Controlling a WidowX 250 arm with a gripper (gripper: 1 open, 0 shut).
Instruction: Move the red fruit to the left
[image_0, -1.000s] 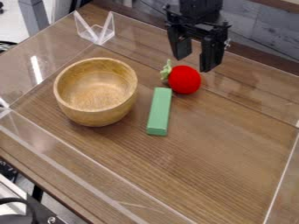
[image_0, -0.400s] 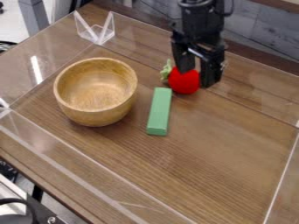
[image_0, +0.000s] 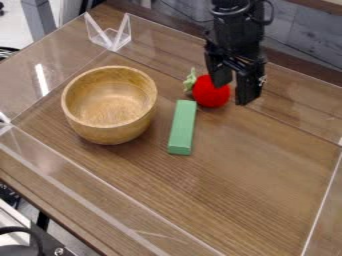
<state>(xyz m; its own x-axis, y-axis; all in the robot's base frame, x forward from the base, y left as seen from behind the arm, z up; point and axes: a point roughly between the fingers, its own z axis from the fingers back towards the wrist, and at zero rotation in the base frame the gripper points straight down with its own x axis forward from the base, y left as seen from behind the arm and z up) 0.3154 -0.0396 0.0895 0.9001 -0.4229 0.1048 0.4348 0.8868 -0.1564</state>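
One red fruit (image_0: 207, 91), one green block (image_0: 182, 126) and one wooden bowl (image_0: 110, 103) are lying here; my gripper (image_0: 230, 87) is hanging spread wide, just right of the fruit.

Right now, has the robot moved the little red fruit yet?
Not yet. The red fruit sits on the table to the right of the green block and the wooden bowl. The hand is open and down just right of the fruit. Closing on it and carrying it left are still to do.

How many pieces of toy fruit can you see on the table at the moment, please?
1. The red fruit sits right of the green block, partly behind the open gripper; nothing appears hidden elsewhere.
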